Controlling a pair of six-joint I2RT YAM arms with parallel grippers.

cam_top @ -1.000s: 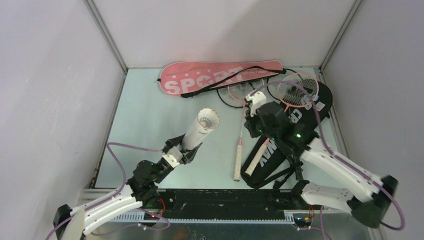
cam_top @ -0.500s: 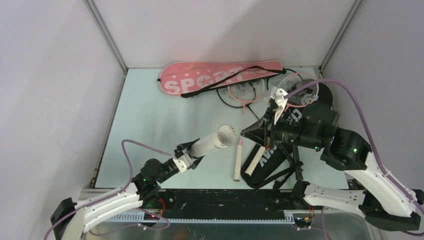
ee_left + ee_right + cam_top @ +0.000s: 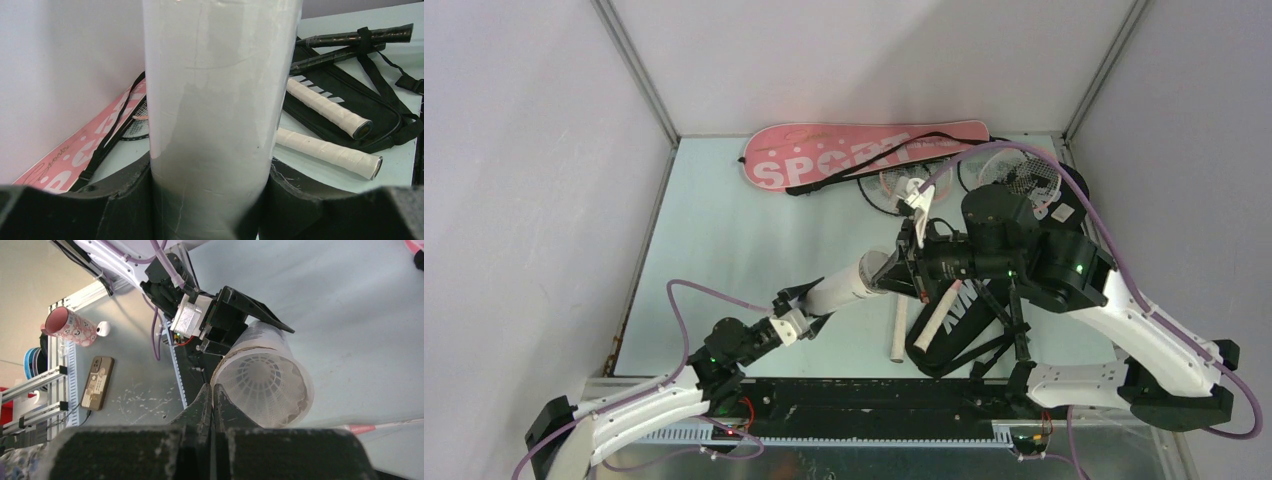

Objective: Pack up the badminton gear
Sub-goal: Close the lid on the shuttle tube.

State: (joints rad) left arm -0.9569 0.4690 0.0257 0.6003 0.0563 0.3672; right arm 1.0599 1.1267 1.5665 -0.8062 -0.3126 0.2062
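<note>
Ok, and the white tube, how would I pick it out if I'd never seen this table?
Look at the pale green table, near its front edge, where the left arm's fingers clamp the tube. It points toward the right arm, open end first. Unlike the flat rackets and bags beside it, it is a round, translucent white cylinder.

The tube [image 3: 220, 110] is smooth, glossy, translucent plastic.

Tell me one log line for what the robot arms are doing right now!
left gripper: shut on tube, tube tilted | right gripper: shut, tips by tube mouth | shuttlecock: inside tube
</note>
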